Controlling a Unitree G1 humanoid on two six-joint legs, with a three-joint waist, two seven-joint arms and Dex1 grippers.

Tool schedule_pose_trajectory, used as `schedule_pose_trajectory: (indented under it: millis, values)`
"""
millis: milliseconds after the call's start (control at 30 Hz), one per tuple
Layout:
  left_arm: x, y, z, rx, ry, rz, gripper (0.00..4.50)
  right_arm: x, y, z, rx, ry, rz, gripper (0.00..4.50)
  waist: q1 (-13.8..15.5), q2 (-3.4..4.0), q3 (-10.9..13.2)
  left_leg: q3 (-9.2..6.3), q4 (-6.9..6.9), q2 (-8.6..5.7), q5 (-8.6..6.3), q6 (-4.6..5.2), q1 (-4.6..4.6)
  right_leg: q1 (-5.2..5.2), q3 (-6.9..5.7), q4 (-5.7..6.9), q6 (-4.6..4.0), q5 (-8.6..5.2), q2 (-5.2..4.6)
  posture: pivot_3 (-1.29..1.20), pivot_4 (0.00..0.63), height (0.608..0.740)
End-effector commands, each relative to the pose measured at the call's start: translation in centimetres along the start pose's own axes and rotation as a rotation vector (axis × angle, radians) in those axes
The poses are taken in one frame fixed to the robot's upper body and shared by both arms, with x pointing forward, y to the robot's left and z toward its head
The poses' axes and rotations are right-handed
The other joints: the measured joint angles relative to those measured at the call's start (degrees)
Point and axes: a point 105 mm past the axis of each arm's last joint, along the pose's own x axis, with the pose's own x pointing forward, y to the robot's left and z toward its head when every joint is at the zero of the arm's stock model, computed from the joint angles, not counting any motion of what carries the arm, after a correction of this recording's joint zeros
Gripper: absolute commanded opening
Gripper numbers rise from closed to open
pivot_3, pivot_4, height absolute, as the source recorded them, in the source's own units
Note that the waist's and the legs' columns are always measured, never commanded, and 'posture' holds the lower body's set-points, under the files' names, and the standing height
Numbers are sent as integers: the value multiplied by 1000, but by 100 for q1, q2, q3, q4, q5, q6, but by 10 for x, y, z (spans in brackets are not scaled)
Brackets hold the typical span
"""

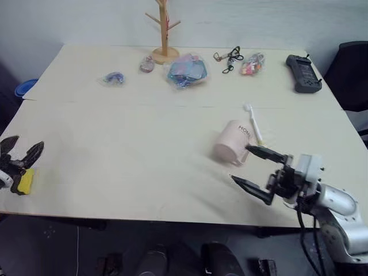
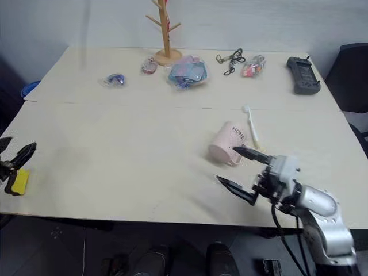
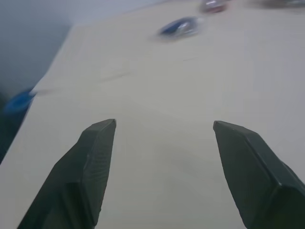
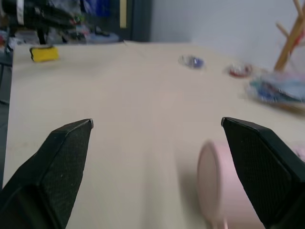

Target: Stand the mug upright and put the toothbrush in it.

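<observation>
We see the mug point(image 1: 233, 149) lying on its side on the tabletop point(image 1: 132, 149), right of centre, with the toothbrush point(image 1: 254, 124) flat just behind it at its far right. Our right claw point(image 1: 257, 170) stands wide and empty just near of the mug. Our left claw point(image 1: 22, 153) hangs at the near left edge, spread apart, holding nothing.

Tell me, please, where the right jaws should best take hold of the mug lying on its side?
Probably by the handle of the mug, coming from the right. It lies tipped with the handle facing the open right gripper, and the toothbrush lies along the far side.
</observation>
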Motion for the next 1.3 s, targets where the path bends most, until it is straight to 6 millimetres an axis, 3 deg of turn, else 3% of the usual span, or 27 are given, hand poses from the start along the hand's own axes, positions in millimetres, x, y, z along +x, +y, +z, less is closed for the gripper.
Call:
schedule_pose_trajectory:
  millis: [33,67,167,300,400,467,533,633,700,833,967,1167,1300]
  values:
    - [8,-47,-4,21,17,-261,4276,-34,-12,-2,19,62,-121,4500,0,10,-3,3,0,-1,-2,4,1,3,2,-4,0,0,0,0,150,740]
    - [8,-59,-9,28,29,-320,4487,-42,-14,-7,46,85,-163,4500,-29,10,-2,4,0,-1,-3,6,5,7,3,-7,0,0,0,0,150,740]
    - [8,-90,-15,39,-21,-458,4487,-67,-13,-26,119,174,-247,4500,-95,12,-1,10,-9,9,-5,7,16,13,6,-11,-3,2,10,0,150,740]
    - [1,-110,-11,-32,-49,-605,4487,-61,-23,-29,168,232,-343,4500,-180,10,1,9,-9,17,-5,6,17,11,5,-8,-5,3,18,0,150,740]
    - [2,-115,-2,-62,-80,-640,4487,-44,-37,-40,330,376,-432,4500,-189,24,0,9,-3,14,-5,5,17,11,8,-1,-6,3,12,0,150,740]
    - [4,-121,1,-49,-91,-659,4487,-15,-56,-38,452,388,-514,4500,-224,22,2,7,-4,14,-5,5,19,11,7,-2,-7,2,13,0,150,740]
    - [4,-129,4,-43,-103,-686,4487,2,-67,-39,563,405,-584,4500,-261,25,2,7,-2,16,1,-4,13,2,7,1,-16,7,15,0,150,740]
    - [2,-139,6,0,-110,-713,4487,11,-72,-51,555,564,-604,4500,-183,29,-1,-11,-16,17,0,-8,-9,-14,-6,-3,-27,0,16,0,150,740]
    - [2,-144,10,-2,-122,-715,4487,19,-77,-55,629,564,-628,4500,-137,30,-2,-19,-12,18,0,-9,-57,-44,-15,-18,-26,1,18,0,150,740]
    - [-4,-153,18,7,-154,-715,4487,52,-79,-59,693,619,-578,4500,-218,21,-2,4,17,10,-3,7,-56,-31,1,-27,-9,18,12,0,150,740]
    - [-9,-158,19,-1,-161,-686,4500,80,-77,-59,791,653,-525,3560,-299,14,-9,3,16,14,5,13,-34,-18,3,-20,-15,28,15,0,150,740]
    - [-14,-156,17,0,-151,-635,4500,101,-59,-60,774,768,-386,1502,-316,18,-12,3,-4,25,8,5,-42,-40,1,-15,-20,26,25,0,150,740]
    - [-16,-153,17,2,-147,-609,4500,114,-59,-53,756,699,-344,160,-303,18,-12,5,0,22,8,5,-44,-38,3,-17,-20,26,22,0,150,740]
